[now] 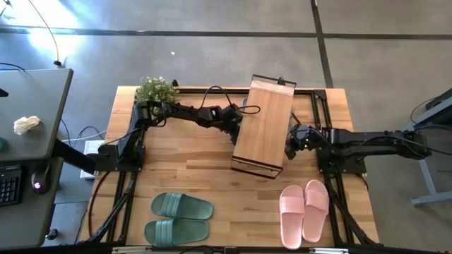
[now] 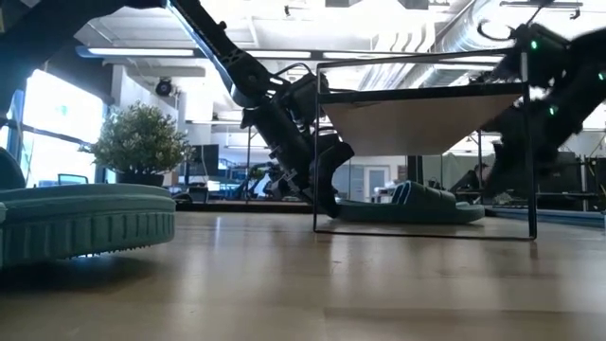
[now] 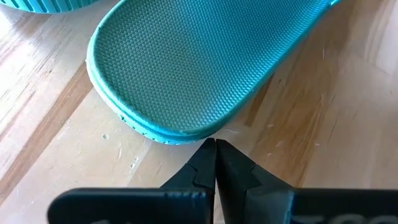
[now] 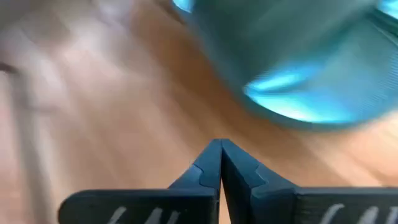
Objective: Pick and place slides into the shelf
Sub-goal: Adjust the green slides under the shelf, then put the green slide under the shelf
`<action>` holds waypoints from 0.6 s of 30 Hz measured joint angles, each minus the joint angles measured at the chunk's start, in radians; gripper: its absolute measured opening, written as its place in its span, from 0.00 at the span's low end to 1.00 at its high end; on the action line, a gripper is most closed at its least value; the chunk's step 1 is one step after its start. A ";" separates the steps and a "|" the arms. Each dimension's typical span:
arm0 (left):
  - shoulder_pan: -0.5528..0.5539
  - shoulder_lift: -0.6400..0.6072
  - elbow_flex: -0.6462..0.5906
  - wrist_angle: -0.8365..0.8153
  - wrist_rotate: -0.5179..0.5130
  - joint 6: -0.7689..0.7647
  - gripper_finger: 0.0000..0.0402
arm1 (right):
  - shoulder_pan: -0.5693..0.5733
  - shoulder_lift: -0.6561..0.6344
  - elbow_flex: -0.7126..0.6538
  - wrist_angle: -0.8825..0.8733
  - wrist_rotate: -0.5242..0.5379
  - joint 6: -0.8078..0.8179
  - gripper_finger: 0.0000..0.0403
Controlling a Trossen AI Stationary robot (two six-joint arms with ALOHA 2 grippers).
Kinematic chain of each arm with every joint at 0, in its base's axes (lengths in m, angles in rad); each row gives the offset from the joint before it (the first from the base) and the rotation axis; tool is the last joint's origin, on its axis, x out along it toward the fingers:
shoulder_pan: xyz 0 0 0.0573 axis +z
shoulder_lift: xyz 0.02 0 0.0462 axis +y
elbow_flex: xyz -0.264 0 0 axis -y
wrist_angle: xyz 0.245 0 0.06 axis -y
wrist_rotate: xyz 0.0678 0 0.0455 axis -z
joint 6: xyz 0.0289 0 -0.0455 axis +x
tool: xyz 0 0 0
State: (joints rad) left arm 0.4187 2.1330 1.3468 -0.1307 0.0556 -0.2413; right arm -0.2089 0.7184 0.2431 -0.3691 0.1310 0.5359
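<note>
The light-wood shelf [image 1: 261, 127] stands askew mid-table on thin dark legs [image 2: 315, 142]. Beneath it a green slide [image 2: 412, 203] lies sole-down on the table; the left wrist view shows its footbed [image 3: 193, 62] and the edge of a second green slide [image 3: 43, 5]. My left gripper [image 3: 216, 144], shut, points slanting down at the shelf's left side [image 1: 237, 132], with its tips at that slide's rounded end. My right gripper [image 4: 220, 143], shut, hangs at the shelf's right side [image 1: 290, 147], apart from a blurred green slide [image 4: 298, 68]. My left gripper's shut fingertips [image 3: 202, 165] stand right at the rim of the green slide's rounded end [image 3: 186, 137], slanting down from the table's left. I cannot tell whether they touch it. The slide lies flat on the table.
A second green pair [image 1: 178, 217] lies at the near left and a pink pair [image 1: 305, 210] at the near right. A potted plant [image 1: 157, 90] stands at the far left corner. Bare tabletop [image 1: 233, 190] lies between shelf and near edge.
</note>
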 joint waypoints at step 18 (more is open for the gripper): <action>0.000 -0.001 0.000 0.012 -0.021 -0.075 0.00 | 0.000 -0.028 0.415 -0.731 -0.099 0.058 0.00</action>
State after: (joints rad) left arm 0.4187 2.1323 1.3468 -0.1188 0.0341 -0.3163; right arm -0.2085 0.6909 0.6577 -1.1002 0.0322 0.5944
